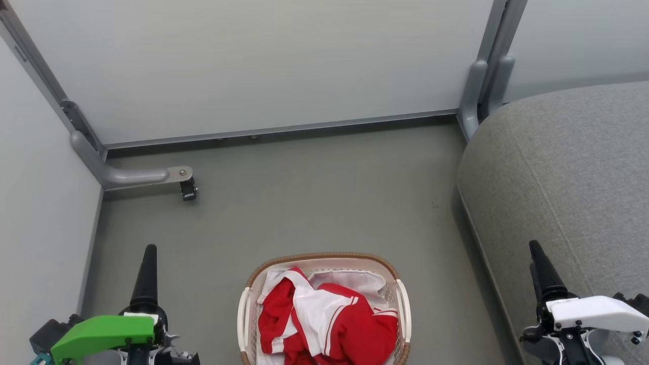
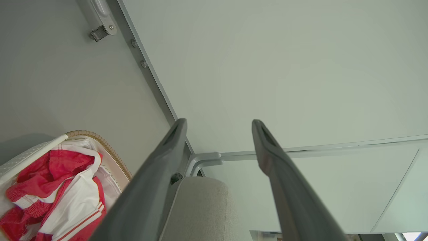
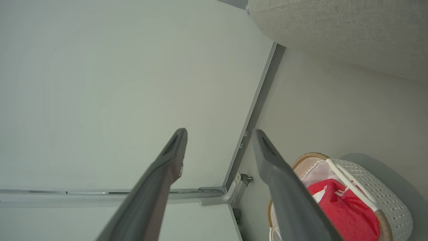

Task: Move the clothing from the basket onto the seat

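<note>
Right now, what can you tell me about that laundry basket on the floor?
The basket is an oval tub of cream-white perforated plastic with a brown woven-look rim and a pale handle on each side. It stands upright on the grey floor, apart from the grey seat to its right. Red-and-white clothing lies bunched inside over a white cloth. The head view's bottom edge cuts off its near end.
</note>
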Available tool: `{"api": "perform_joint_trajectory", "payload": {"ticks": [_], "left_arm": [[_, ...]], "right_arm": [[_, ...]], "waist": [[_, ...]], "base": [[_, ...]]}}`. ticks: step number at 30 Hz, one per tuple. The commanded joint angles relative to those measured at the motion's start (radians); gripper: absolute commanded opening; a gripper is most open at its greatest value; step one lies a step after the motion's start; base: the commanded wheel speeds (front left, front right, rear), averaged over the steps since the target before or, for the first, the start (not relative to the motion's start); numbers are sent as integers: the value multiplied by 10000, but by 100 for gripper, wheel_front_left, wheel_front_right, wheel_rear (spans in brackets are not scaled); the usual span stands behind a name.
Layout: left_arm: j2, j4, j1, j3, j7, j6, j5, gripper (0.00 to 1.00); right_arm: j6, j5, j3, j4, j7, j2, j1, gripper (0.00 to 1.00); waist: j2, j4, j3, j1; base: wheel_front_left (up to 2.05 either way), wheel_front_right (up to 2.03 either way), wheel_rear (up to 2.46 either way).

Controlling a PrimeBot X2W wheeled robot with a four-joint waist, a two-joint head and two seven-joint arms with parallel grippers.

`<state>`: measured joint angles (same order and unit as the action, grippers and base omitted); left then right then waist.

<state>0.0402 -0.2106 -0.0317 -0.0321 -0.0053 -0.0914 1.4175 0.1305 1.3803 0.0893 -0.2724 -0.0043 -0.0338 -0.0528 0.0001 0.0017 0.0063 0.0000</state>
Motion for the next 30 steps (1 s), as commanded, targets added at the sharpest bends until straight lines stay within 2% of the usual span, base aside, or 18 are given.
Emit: {"api": "perform_joint_trajectory", "payload": {"ticks": [1,30], "left_arm": [[49,260,-44,44,-105,61,-361,100],[81,1093,432,1074,-1086,729,-6327,100]], "right_arm": [[1,-324,43,222,-107,-86,-75,100],[2,-5437,-426,1249,-1089,-125,245,100]], "waist": [[-1,1,4,0],[-1,55,4,0]], "base": [[0,0,0],[0,0,0]]}}
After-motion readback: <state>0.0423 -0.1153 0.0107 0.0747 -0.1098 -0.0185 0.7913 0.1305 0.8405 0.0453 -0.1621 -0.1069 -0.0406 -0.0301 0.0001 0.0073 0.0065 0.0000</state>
